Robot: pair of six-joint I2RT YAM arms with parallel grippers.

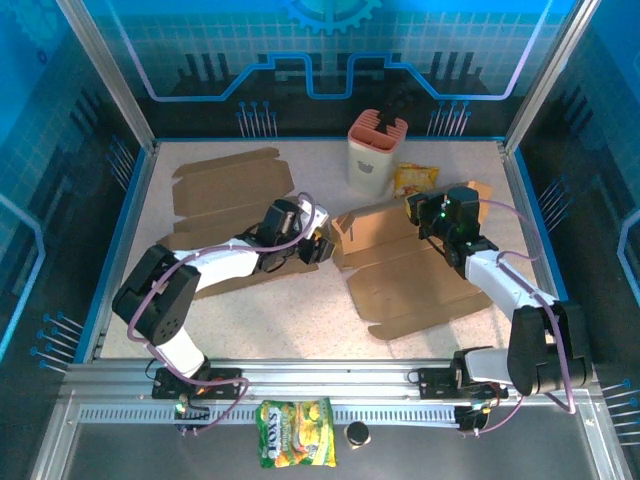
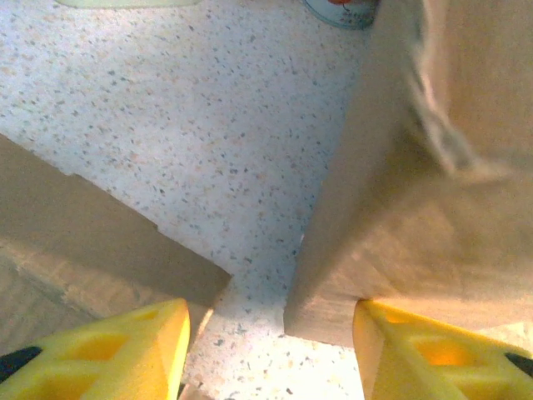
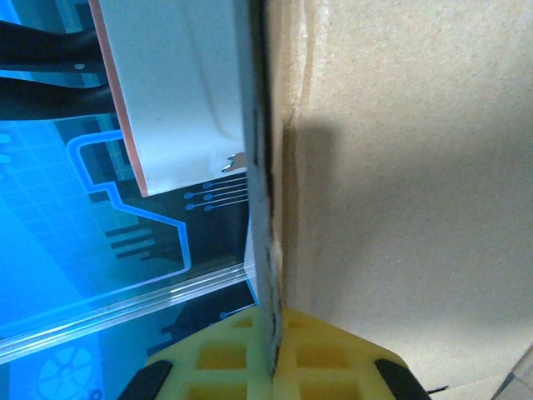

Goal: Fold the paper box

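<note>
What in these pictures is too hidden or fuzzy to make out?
- Top view: the far bag, print too small to read.
- Left wrist: the box surface, blurred by closeness.
- Right wrist: the cup, cut by the top edge and hidden behind the box.

The overhead camera I watch through sits high behind both arm bases, looking down and forward over the whole bench (image 1: 300, 315). The left wrist camera looks past the left hand (image 2: 271, 358), very close above the speckled bench top and an edge of the paper box (image 2: 433, 208). The right wrist camera is hard against that same cardboard, facing the blue back wall (image 3: 75, 233). All three views share the box.
</note>
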